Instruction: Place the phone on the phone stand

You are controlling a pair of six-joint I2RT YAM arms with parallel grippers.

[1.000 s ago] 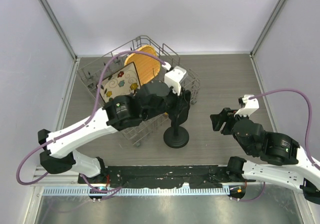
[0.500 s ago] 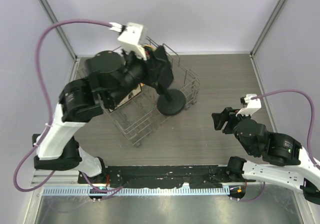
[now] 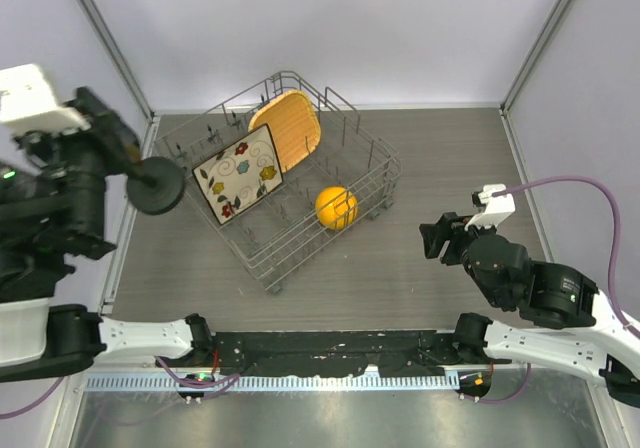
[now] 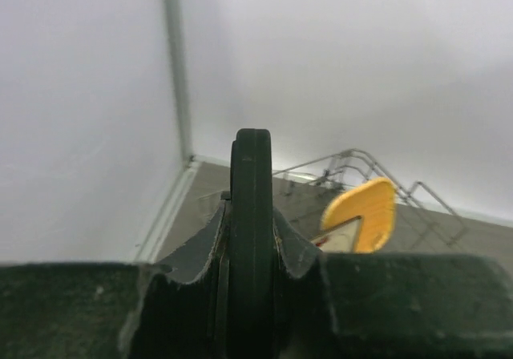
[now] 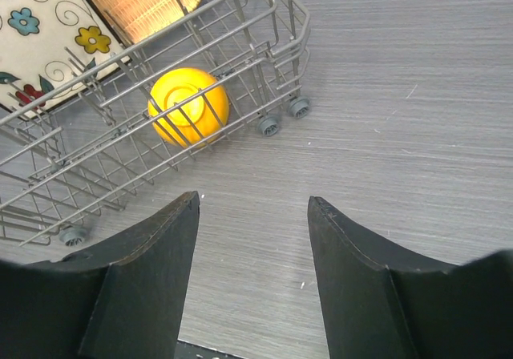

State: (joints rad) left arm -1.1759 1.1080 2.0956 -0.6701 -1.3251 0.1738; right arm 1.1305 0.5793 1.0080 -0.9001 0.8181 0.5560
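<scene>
The black phone stand (image 3: 156,186) is held high in the air at the far left, its round disc base facing right. My left gripper (image 3: 115,158) is shut on it. In the left wrist view the stand (image 4: 252,167) shows edge-on, clamped between the two fingers of that gripper (image 4: 252,219). My right gripper (image 3: 433,240) is open and empty, high over the bare table right of the rack; its wrist view shows it (image 5: 252,203) with only table between the fingers. No phone shows in any view.
A wire dish rack (image 3: 372,158) stands at the table's middle back, holding a floral square plate (image 3: 240,173), an orange plate (image 3: 288,128) and a yellow round object (image 3: 336,207). The rack's wheeled corner (image 5: 280,118) lies ahead of my right gripper. Walls enclose the table.
My left arm already held the phone stand in the air over the rack's front right side and has swung it up and far to the left. The right arm has barely moved.
</scene>
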